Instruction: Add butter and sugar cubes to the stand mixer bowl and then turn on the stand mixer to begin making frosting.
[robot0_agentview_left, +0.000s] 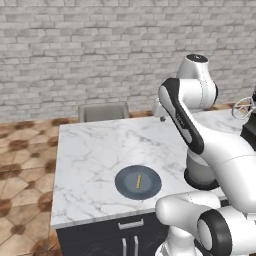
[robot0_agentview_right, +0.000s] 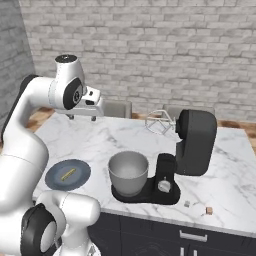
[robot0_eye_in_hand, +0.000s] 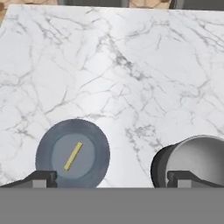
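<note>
The marble counter (robot0_agentview_right: 125, 137) spreads wide below the gripper (robot0_agentview_right: 82, 118), which hangs high above it with its jaws spread fully apart and nothing between them. Below and off to the gripper's far side stands the black stand mixer (robot0_agentview_right: 192, 145), head tilted back, wire whisk (robot0_agentview_right: 161, 122) lifted clear. The stand mixer bowl (robot0_agentview_right: 128, 172) sits on the mixer's base, lower than the gripper and near the counter's front edge. In the hand view the bowl lies by one fingertip and the dark grey plate (robot0_eye_in_hand: 48, 144) by the other, so the gripper hovers roughly between and above them. The butter (robot0_eye_in_hand: 73, 155), a thin yellow stick, lies on the plate's middle. Two small cubes (robot0_agentview_right: 209, 210), likely the sugar, rest beyond the mixer, well apart from the gripper.

Risks, as I judge them: the butter is thin and flat on the plate, so a descent that is off-line with its length could push it aside or scrape the plate. A carry toward the bowl passes near the raised whisk and mixer head; a wide swing could strike them.

The bowl's inside is cut off at the hand view's edge. The arm hides much of the bowl and mixer in the left base view. The cubes are too small to identify surely.
</note>
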